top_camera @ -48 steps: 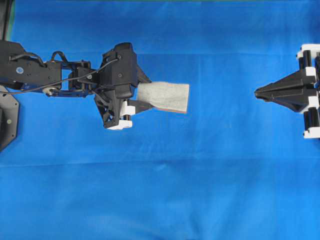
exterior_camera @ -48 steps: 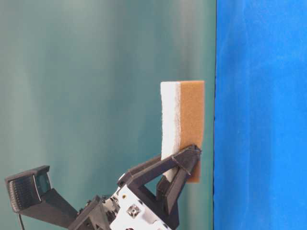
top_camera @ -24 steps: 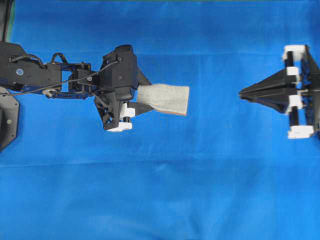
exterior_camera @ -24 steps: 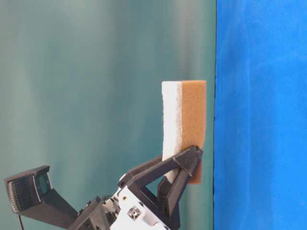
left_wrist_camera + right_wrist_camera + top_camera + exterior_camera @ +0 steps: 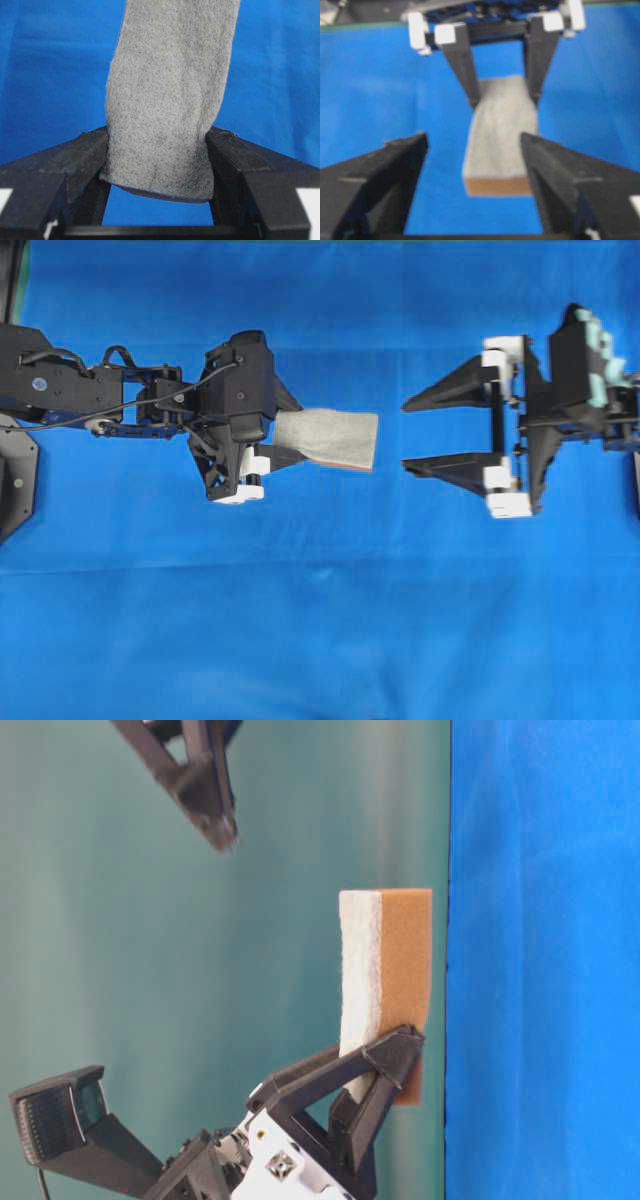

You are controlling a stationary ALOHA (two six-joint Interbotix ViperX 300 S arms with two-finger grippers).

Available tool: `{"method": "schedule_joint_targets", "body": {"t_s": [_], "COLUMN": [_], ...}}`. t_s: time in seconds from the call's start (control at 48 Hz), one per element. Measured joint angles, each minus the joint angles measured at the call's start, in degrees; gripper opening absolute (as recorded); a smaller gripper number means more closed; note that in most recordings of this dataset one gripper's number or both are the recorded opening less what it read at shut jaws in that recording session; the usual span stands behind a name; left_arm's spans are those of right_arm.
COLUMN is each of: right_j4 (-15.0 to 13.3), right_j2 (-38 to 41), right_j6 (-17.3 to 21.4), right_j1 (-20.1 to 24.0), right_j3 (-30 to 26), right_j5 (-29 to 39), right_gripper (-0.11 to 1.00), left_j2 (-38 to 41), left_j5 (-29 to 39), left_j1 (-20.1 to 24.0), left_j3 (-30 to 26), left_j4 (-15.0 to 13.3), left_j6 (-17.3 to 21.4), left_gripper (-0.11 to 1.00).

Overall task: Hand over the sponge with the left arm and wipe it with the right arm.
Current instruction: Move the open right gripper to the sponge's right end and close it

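Sponge [image 5: 335, 437]: rectangular pad, speckled grey-white layer on top, thick orange-brown layer beneath. Held clear of the blue cloth, lying about level, long axis running left to right in the overhead view. One short end is clamped between the fingers of the left arm's gripper [image 5: 268, 448]; that end is pinched narrower in the left wrist view. The free end points at the right arm.

Left arm [image 5: 100, 400]: plain black, stretched in from the left edge.

Right arm [image 5: 575, 390]: black, teal patches on the body. Its gripper [image 5: 425, 435] has jaws spread wide, tips aimed at the sponge's free end, near it but not touching.
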Motion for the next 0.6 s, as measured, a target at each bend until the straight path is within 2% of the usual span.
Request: {"method": "schedule_joint_targets", "body": {"t_s": [0.334,0.605], "right_j4": [-0.1,-0.3], "right_j2": [8.3,12.7], "right_j6": [0.3,-0.1], "right_j1": [-0.3,-2.1], "right_j3": [-6.5,-9.5], "right_j5": [1.8,5.2], "right_gripper": [0.74,0.74], "left_j2": [0.0,0.0], "left_j5": [-0.1,0.0], "left_j1": [0.0,-0.1], "left_j3": [0.1,0.0], "left_j4": [0.0,0.0], "left_j6": [0.0,-0.3], "left_gripper": [0.45,0.45]}}
